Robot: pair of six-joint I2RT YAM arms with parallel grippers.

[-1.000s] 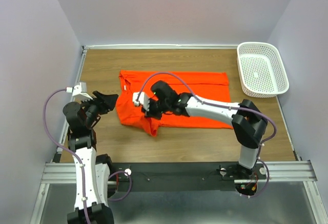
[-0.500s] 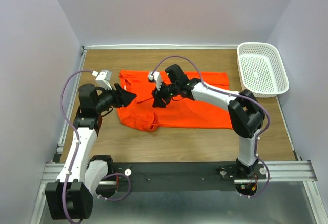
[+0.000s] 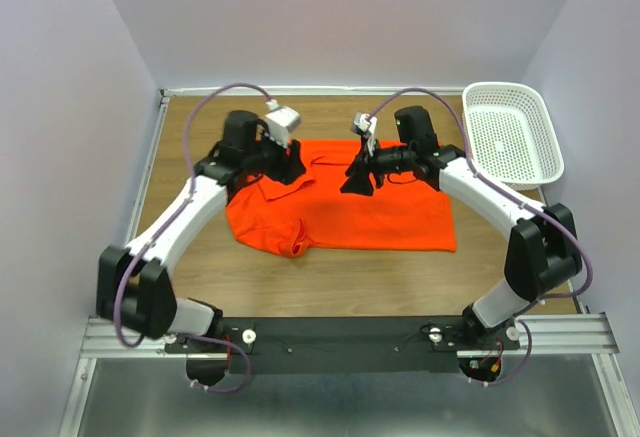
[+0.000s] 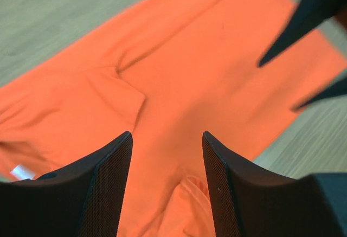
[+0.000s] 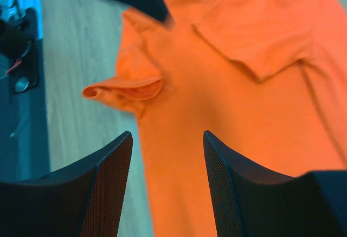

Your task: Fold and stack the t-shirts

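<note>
Here the left gripper (image 3: 292,170) and right gripper (image 3: 356,183) hover open, empty, above the orange-red t-shirt (image 3: 385,215) spread on the wooden table (image 3: 190,127).

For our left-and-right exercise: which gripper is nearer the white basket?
The right gripper, above the middle of the shirt; the left gripper is over its left side, farther from the basket.

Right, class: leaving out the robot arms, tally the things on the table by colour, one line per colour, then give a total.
Orange: 1, the t-shirt
White: 1, the basket
Total: 2
</note>
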